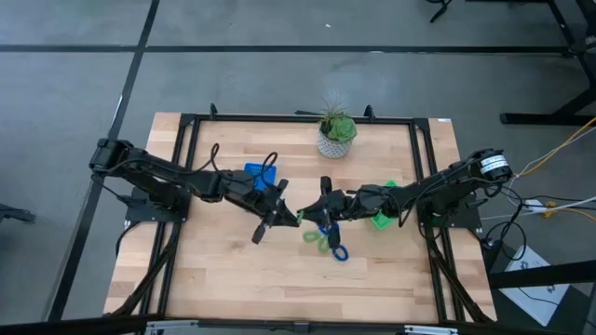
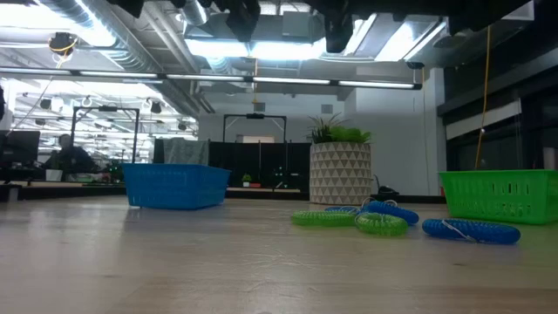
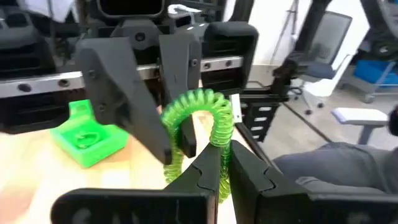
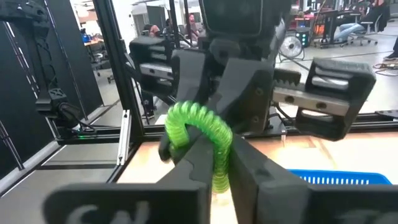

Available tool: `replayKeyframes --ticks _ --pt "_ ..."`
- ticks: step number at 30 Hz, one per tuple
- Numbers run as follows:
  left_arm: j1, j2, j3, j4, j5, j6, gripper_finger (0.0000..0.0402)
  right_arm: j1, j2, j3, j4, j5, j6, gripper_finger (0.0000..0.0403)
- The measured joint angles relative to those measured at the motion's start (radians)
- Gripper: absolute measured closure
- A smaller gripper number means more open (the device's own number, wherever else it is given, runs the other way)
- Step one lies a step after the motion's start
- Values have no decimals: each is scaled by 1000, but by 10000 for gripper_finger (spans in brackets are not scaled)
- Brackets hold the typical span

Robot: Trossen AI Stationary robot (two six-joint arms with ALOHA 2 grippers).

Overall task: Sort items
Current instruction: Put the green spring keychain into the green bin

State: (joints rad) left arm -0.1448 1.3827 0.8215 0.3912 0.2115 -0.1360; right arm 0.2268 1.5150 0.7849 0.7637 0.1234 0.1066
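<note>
A light green coiled ring (image 1: pixel 300 217) hangs in the air between my two grippers above the table's middle. My left gripper (image 1: pixel 283 212) comes from the left and is shut on it (image 3: pixel 221 163). My right gripper (image 1: pixel 318 210) comes from the right and is shut on it too (image 4: pixel 221 167). Several more rings lie flat on the wood just nearer: green ones (image 1: pixel 319 237) (image 2: pixel 324 218) (image 2: pixel 380 224) and blue ones (image 1: pixel 336 251) (image 2: pixel 471 230). The low view does not show the held ring. My left gripper pinches one side of the green ring's loop (image 3: pixel 219 146) between its two fingers, coming about level from the table's left. The ring is lifted clear and arches away toward the other gripper. My right gripper pinches the opposite side of the same loop (image 4: pixel 219 155) between its two fingers, coming about level from the table's right. The coil bends up and over (image 4: pixel 189 118) toward the left gripper's fingers.
A square blue tray (image 1: pixel 261 175) (image 2: pixel 174 186) sits left of centre under my left arm. A green tray (image 1: pixel 384 220) (image 2: pixel 501 195) sits to the right, partly under my right arm. A potted plant (image 1: pixel 336 135) (image 2: pixel 340 173) stands at the far edge. Bare wood lies toward the near edge.
</note>
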Motion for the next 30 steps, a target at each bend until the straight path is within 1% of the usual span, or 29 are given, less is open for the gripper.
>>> replayKeyframes --ticks 3,7,10,19,24,30 --pt "-2 -1 0 -6 -7 3 385 0 0 0 -3 0 0 386" --pt "-1 -1 0 -9 -22 -4 365 0 0 0 -5 -2 21 382" --pt "-2 -2 0 -12 -55 -17 344 0 0 0 -11 1 35 378" --pt "-2 -2 0 -30 -56 -27 274 0 -12 0 -62 5 72 386" --pt "-1 -1 0 -38 -70 -27 248 0 -52 -1 -196 0 126 387" --pt "4 -1 0 -80 -93 -26 240 11 -133 -1 -361 -11 198 387"
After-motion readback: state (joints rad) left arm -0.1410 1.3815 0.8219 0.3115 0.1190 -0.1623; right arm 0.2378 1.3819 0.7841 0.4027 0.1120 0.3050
